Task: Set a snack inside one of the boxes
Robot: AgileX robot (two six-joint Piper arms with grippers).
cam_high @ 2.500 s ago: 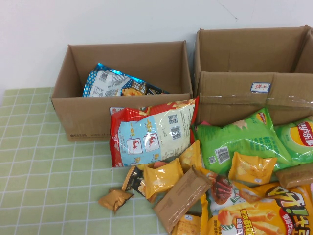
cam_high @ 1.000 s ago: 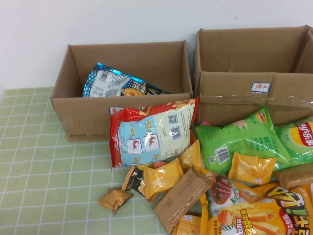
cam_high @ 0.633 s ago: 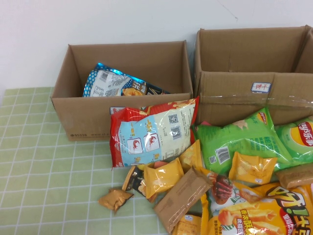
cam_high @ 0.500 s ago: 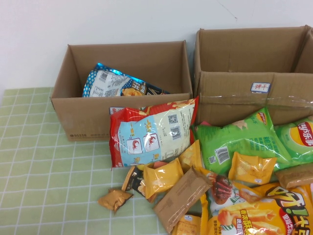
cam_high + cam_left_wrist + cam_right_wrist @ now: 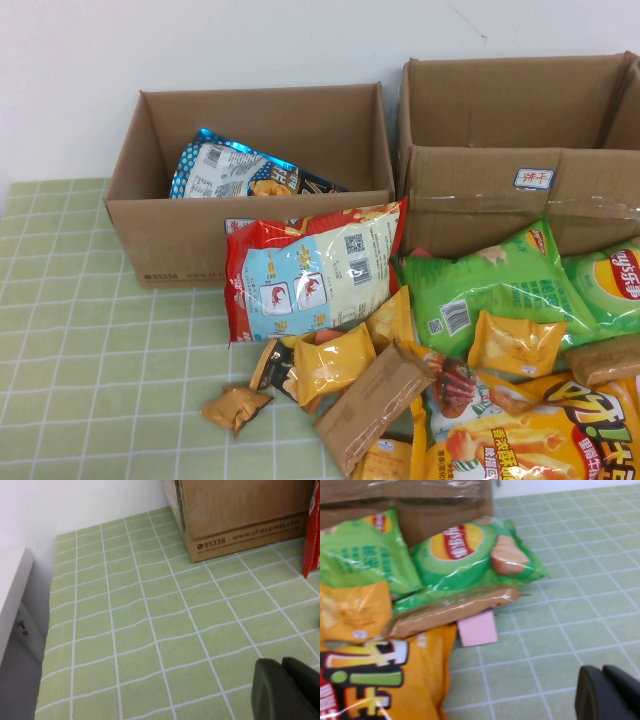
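The shiny blue foil chip bag [image 5: 240, 170] lies inside the smaller brown cardboard box [image 5: 170, 235], leaning on its left side with its white back panel up. A corner of that box shows in the left wrist view [image 5: 240, 515]. Neither arm shows in the high view. My left gripper [image 5: 282, 666] is shut and empty, high over the green checked cloth, well left of the box. My right gripper [image 5: 602, 672] is shut and empty over the cloth, to the right of the snack pile.
A red bag with a pale blue panel [image 5: 310, 265] leans on the small box's front. The larger taped box [image 5: 520, 190] stands at the right. Green chip bags [image 5: 495, 280] [image 5: 470, 552], yellow packets [image 5: 330, 365], a brown pack [image 5: 450, 610] and a pink card [image 5: 477, 629] fill the right front.
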